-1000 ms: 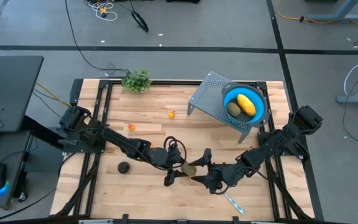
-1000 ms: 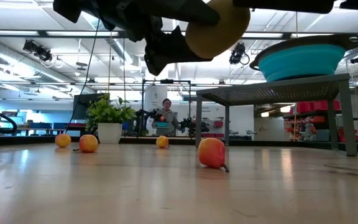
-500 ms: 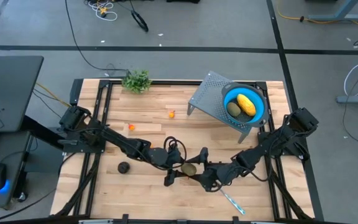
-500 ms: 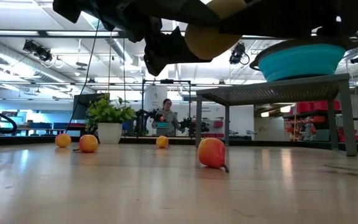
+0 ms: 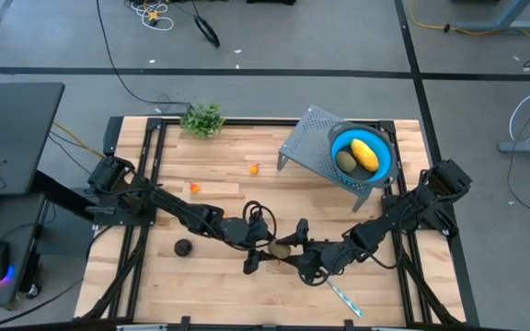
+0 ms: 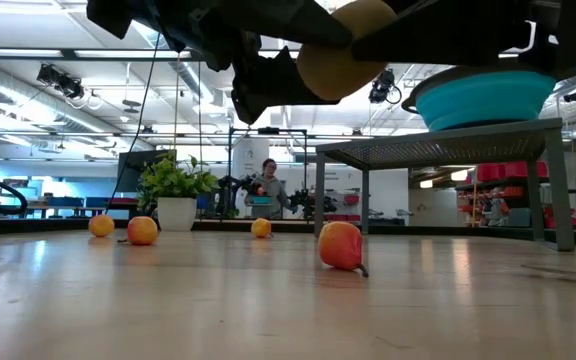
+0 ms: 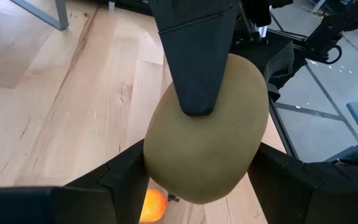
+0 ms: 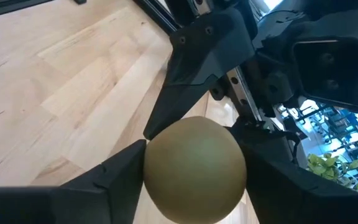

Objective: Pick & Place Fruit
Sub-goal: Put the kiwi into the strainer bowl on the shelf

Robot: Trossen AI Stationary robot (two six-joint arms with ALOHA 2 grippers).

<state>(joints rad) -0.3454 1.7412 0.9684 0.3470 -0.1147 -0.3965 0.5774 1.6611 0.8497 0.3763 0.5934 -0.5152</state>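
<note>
An olive-green oval fruit (image 5: pixel 281 249) hangs in the air over the table's near middle, between my two grippers. My left gripper (image 5: pixel 270 250) comes at it from the left and is shut on it. My right gripper (image 5: pixel 293 251) comes from the right, its fingers on the fruit's sides. The fruit also shows in the low view (image 6: pixel 340 62). A dark purple ball (image 5: pixel 183 246) and two tiny orange-red fruits (image 5: pixel 194 188) (image 5: pixel 254 168) lie on the table. An elongated yellow fruit (image 5: pixel 365 153) and another olive oval (image 5: pixel 346 162) lie in the blue bowl (image 5: pixel 387 164). My left gripper pinches the fruit's two opposite sides (image 7: pixel 157 155) between its two fingers, coming nearly level from the table's left. The fruit is lifted clear of the table. My right gripper's fingers (image 8: pixel 129 171) lie against the fruit's other two sides (image 8: pixel 157 171), coming nearly level from the right, crosswise to the left gripper's. One of its fingers (image 7: pixel 194 62) lies across the fruit's face.
The bowl sits on a grey perforated stand (image 5: pixel 306 142) at the far right. A leafy green sprig (image 5: pixel 202 119) stands at the far edge. A blue-handled knife (image 5: pixel 346 299) lies near the front edge. An orange-red fruit (image 6: pixel 340 245) lies below the grippers.
My right gripper has closed its fingers on the fruit in my left gripper, and they now stand around it. My left gripper and the fruit have kept still in the air.
</note>
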